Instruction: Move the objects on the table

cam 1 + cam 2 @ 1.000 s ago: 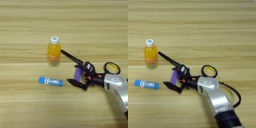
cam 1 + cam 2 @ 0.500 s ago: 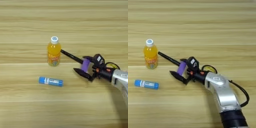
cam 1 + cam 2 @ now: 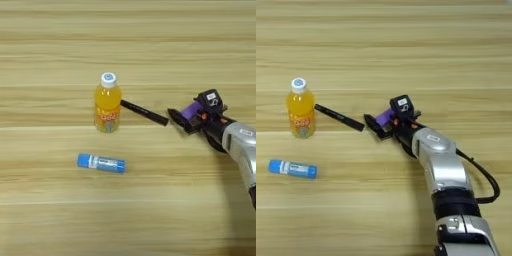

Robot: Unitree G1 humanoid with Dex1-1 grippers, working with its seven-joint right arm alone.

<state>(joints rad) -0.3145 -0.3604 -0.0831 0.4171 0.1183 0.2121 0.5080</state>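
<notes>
Jaws of my right gripper (image 3: 383, 122) clamped on purple block (image 3: 385, 117), carried just right of black pen (image 3: 339, 117) tip. Judged best: keep grip firm, set block flat on bare table (image 3: 406, 45), clear of pen and orange juice bottle (image 3: 300, 108).

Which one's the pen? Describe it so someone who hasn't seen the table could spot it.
Start at the upright orange juice bottle on the wooden table. Just to its right a thin black pen lies flat, slanting down and away toward the right gripper, which holds a purple block. It is the only long, all-black stick; the blue-and-white tube lies nearer the camera and is thicker.
</notes>
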